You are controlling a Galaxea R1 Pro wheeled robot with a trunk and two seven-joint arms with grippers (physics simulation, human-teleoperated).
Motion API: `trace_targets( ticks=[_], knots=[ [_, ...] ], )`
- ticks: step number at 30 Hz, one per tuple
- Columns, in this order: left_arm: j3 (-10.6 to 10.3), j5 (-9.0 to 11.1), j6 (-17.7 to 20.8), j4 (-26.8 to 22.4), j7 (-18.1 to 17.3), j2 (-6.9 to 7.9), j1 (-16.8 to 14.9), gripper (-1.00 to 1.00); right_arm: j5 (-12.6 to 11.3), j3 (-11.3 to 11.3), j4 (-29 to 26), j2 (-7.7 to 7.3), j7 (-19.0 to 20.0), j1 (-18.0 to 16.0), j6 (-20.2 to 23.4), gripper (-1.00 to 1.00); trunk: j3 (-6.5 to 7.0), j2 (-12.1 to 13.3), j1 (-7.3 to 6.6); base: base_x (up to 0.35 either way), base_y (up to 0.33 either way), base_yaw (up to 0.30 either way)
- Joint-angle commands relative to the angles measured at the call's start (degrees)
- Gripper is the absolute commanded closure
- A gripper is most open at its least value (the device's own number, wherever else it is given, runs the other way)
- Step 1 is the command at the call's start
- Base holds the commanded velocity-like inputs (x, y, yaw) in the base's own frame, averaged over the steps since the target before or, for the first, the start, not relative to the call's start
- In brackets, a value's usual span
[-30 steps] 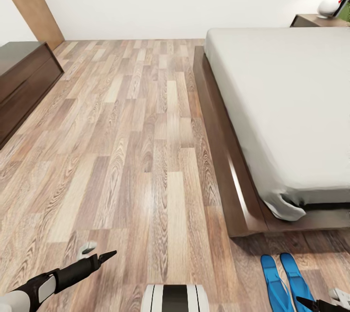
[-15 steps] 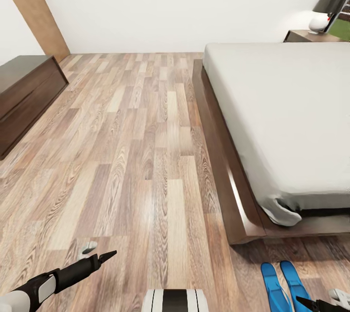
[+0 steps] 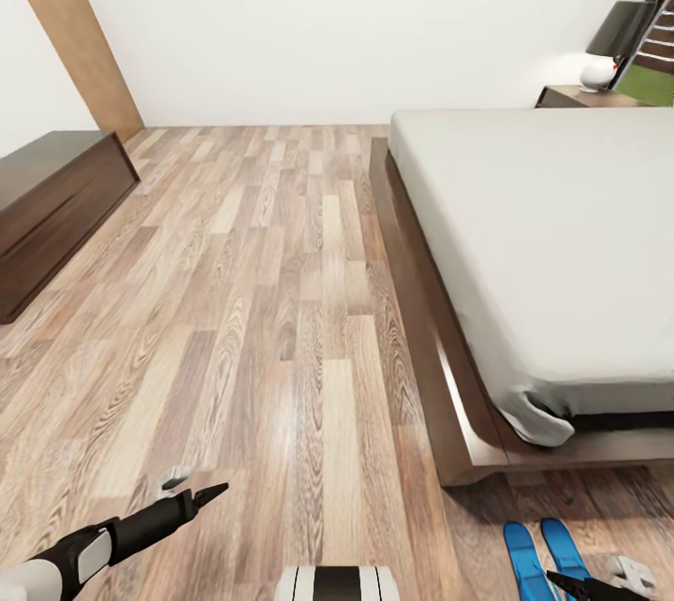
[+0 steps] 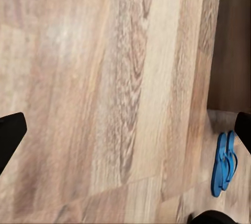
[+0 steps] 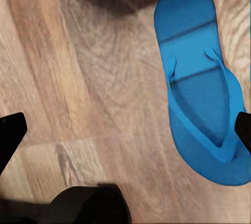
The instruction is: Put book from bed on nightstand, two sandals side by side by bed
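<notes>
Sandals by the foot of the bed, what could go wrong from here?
1. The sandals already lie side by side near the bed corner; the right gripper hangs just above them and might knock them apart.
2. The robot's base sits close beside them, so turning may run over one.
3. No book is visible on the mattress from here, so that step may get overlooked.

The head camera looked forward and down from standing height across the floor toward the bed and far wall. The left wrist camera faced straight down from higher up, sharing the sandals with the right wrist camera, which hung close above one sandal.
</notes>
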Motion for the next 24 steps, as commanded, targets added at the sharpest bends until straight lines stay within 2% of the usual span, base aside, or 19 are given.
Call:
trace_targets(
  ticks=[1, 4, 6, 8, 15, 24],
  knots=[
    [-0.5, 0.6, 0.5, 0.0, -0.2, -0.27, 0.0, -1.0, -0.6, 0.4, 0.2, 1.74, 0.3, -0.1, 0.3, -1.0, 0.19, 0.0, -0.03, 0.0, 0.0, 0.0],
    [-0.5, 0.6, 0.5, -0.1, -0.1, -1.24, 0.0, -1.0, -0.5, 0.4, 0.2, 7.34, 0.2, -0.1, -1.0, -1.0, 0.85, 0.0, -0.11, 0.0, 0.0, 0.0],
    [-0.5, 0.4, 0.5, -0.1, 0.3, -1.79, 0.0, -1.0, -0.5, 0.4, 0.1, 9.2, 0.3, -0.1, -2.1, -1.0, 1.3, 0.1, -0.16, 0.0, 0.0, 0.0],
    [-0.5, -0.1, 0.5, -0.1, 1.0, -2.13, 0.0, -1.0, -0.5, 0.5, 0.1, 10.19, 0.3, -0.1, -2.8, -1.0, 1.74, 0.1, -0.22, 0.0, 0.0, 0.0],
    [-0.5, -2.9, 0.5, -0.1, 2.9, -2.75, 0.0, -1.0, -0.5, 0.5, -0.4, 11.12, 0.3, -0.1, -3.4, -1.0, 3.29, 0.2, -0.4, 0.0, 0.0, 0.0],
    [-0.4, -3.5, 0.5, -0.1, 3.3, -3.03, 0.0, -1.0, -0.5, 0.6, -0.6, 11.28, 0.1, -0.1, -3.5, -1.0, 5.28, 0.3, -0.63, 0.0, 0.0, 0.0]
  ],
)
